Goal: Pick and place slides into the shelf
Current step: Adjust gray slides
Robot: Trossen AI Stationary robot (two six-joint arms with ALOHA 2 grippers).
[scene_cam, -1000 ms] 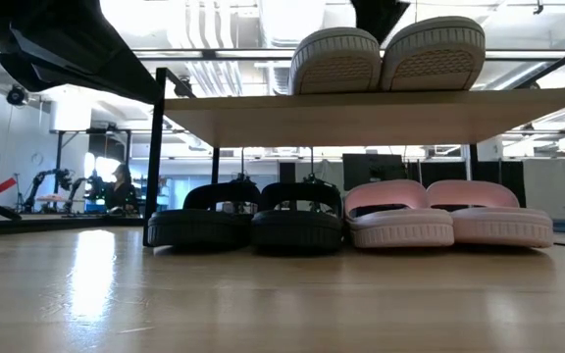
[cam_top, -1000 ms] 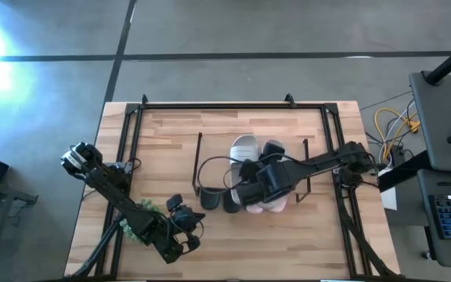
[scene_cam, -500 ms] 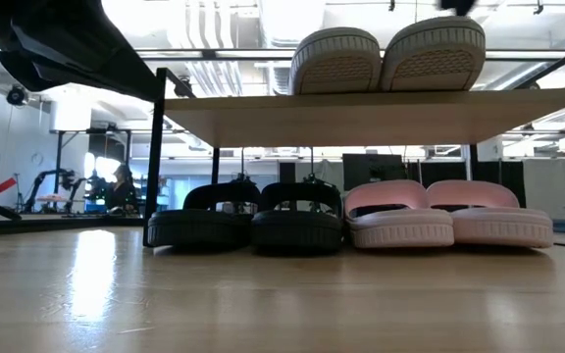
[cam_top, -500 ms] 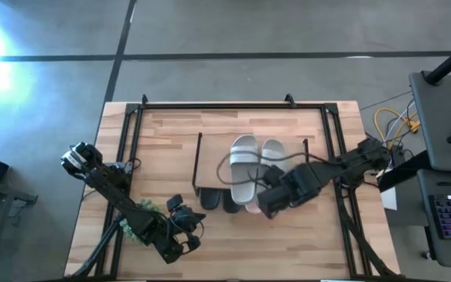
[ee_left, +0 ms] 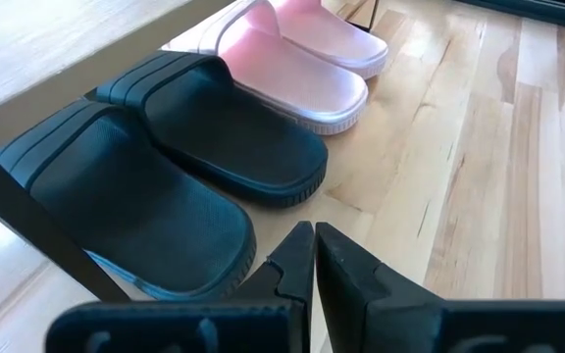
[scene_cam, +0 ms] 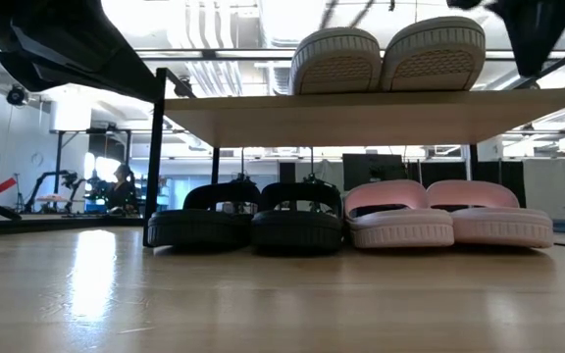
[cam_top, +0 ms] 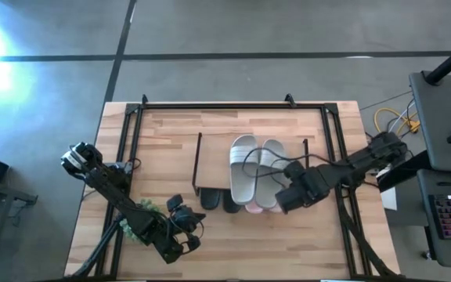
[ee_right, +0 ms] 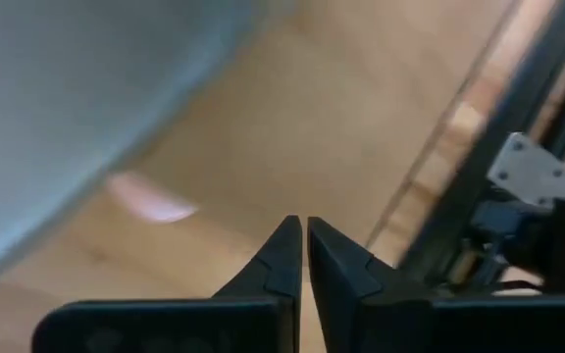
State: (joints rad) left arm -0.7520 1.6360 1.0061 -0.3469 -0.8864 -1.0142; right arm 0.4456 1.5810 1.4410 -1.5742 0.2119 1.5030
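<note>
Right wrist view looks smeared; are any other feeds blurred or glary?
Right wrist view: motion-blurred beyond the shut right hand. High view: glare patch on the floor, far left. Low view: bright ceiling backlights the grey-beige slides on the shelf. Left wrist view: sharp.

Shelf top bare at its left half, grey-beige slides filling its right, black slides and pink slides crowding the tier beneath, open tabletop at frame left and top

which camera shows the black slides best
The left wrist view: both black slides lie close and whole under the shelf. The low view shows them from the heel end. The high view shows just their tips past the shelf edge. The right wrist view shows none.
</note>
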